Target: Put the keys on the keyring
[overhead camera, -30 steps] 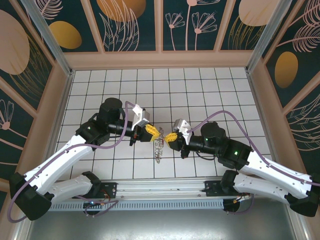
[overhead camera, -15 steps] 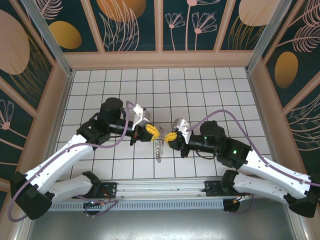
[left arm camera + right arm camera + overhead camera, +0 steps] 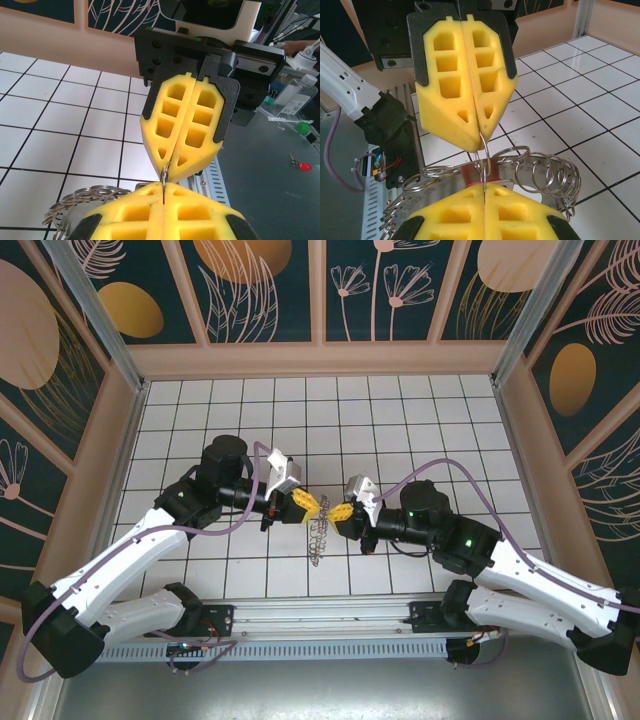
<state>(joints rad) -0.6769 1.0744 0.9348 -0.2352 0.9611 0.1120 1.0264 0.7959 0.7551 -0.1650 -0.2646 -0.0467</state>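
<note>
**Two closed grippers, one wire loop between them**

Two pairs of yellow fingers meet tip to tip over the white tiled table (image 3: 400,410). The left gripper (image 3: 316,507) and the right gripper (image 3: 337,512) each have their jaws pressed together. Each nips one end of the same thin pale wire loop (image 3: 483,150), which stands on edge in line with both finger seams. The large flat grey metal keyring fringed with small wire rings (image 3: 318,537) hangs directly under that meeting point and trails toward the near edge of the table. The small red key tag (image 3: 470,176) sits low behind the loop, just above the right gripper's tips and against the keyring's flat band. Whether it is threaded on the loop cannot be told.

Judgement: the loop's long axis runs gripper to gripper and neither arm is nearer. Any threading move must therefore go along that shared line, and a slip by either side would likely drop the keyring
</note>
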